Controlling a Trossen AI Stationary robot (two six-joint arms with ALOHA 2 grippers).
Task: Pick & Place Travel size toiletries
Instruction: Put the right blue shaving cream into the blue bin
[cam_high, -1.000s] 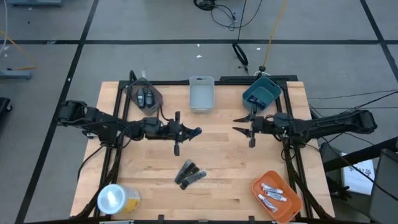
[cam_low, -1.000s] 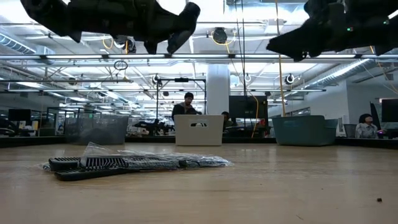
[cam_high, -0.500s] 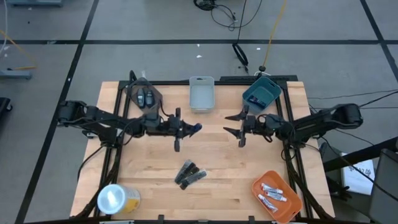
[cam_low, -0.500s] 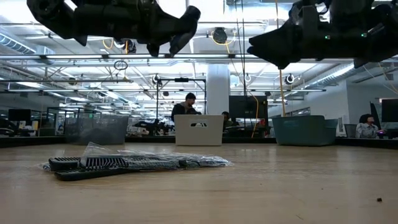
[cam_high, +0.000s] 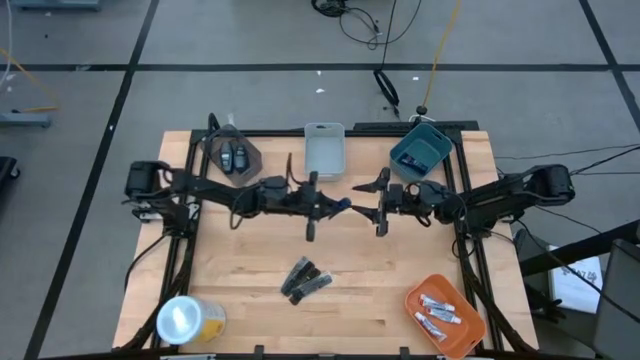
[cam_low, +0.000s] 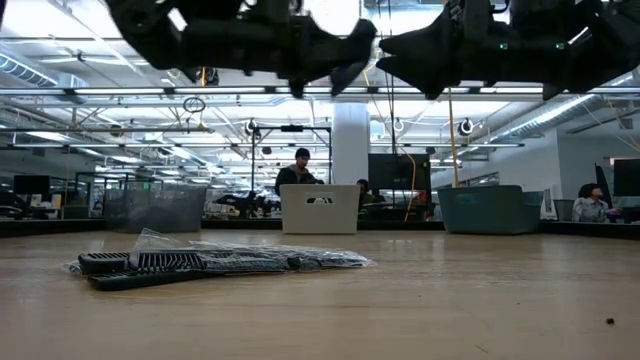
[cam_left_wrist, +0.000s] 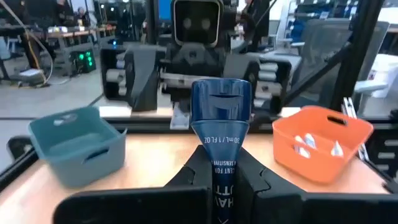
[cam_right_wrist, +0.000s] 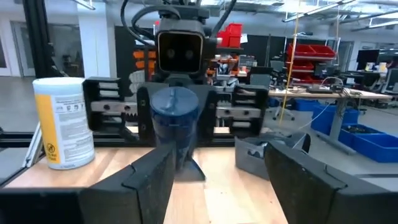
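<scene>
- Mid-air over the middle of the desk (cam_high: 240, 260), the left pincer (cam_high: 338, 205) grips a dark blue tube (cam_left_wrist: 220, 118) by its crimped tail, cap end pointing at the right pincer (cam_high: 372, 200), which faces it with fingers spread and nothing between them.
- The step looks like a handover. To do it well, the right pincer should come straight onto the tube's body, one finger on each side, and clench fully before the left lets go. The left should hold level and steady until then.
- A drop is the risk: the tube hangs well above the wood, and a grip only on the rounded cap could slip.
- Likely destination, as a judgement: the teal bin (cam_high: 420, 150) near the right arm, though the pictures do not settle which bin.
- Count: one blue tube in hand.
- Two dark oval pieces (cam_high: 233, 156) lie in the clear bin at the far left corner.
- A bundle of black sticks in clear wrap (cam_high: 304, 279) lies on the desk; their number is not clear, perhaps three.
- Several silvery-white tubes (cam_high: 437, 311) lie in the orange bin (cam_high: 470, 336), roughly four.
- One grey bin (cam_high: 323, 165) and one white-and-yellow canister (cam_high: 186, 318) also stand on the desk.
</scene>
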